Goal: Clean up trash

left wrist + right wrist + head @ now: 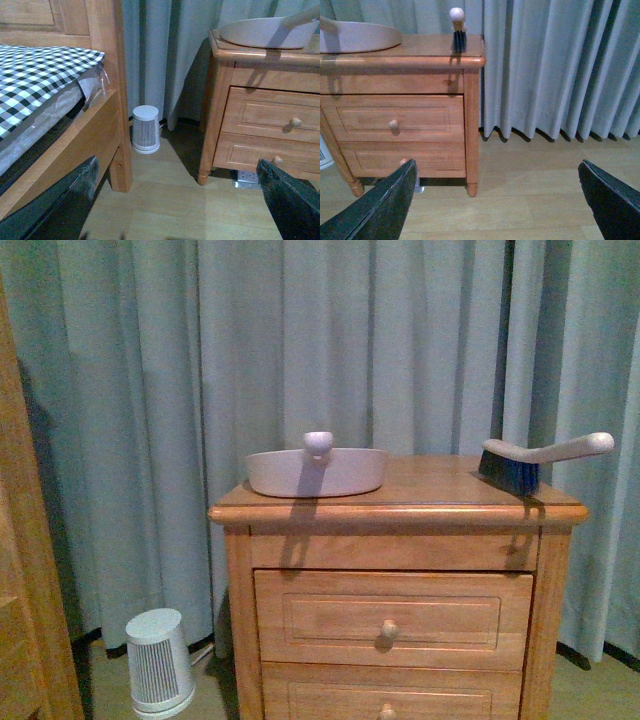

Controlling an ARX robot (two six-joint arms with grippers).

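Note:
No crumpled white tissue wad shows in any view; the trash is out of view. A white dustpan (316, 470) lies on top of the wooden nightstand (400, 540), at its left; it also shows in the left wrist view (270, 32) and the right wrist view (357, 37). A hand brush (540, 460) with dark bristles and a white handle lies at the nightstand's right end, and shows in the right wrist view (457, 30). My left gripper (180, 210) is open and empty above the wooden floor. My right gripper (497, 205) is open and empty above the floor. Neither arm shows in the front view.
A small white ribbed appliance (160, 660) stands on the floor left of the nightstand, also in the left wrist view (145, 129). A wooden bed (60, 125) with a black-and-white checked cover is beside it. Grey-blue curtains (300, 340) hang behind.

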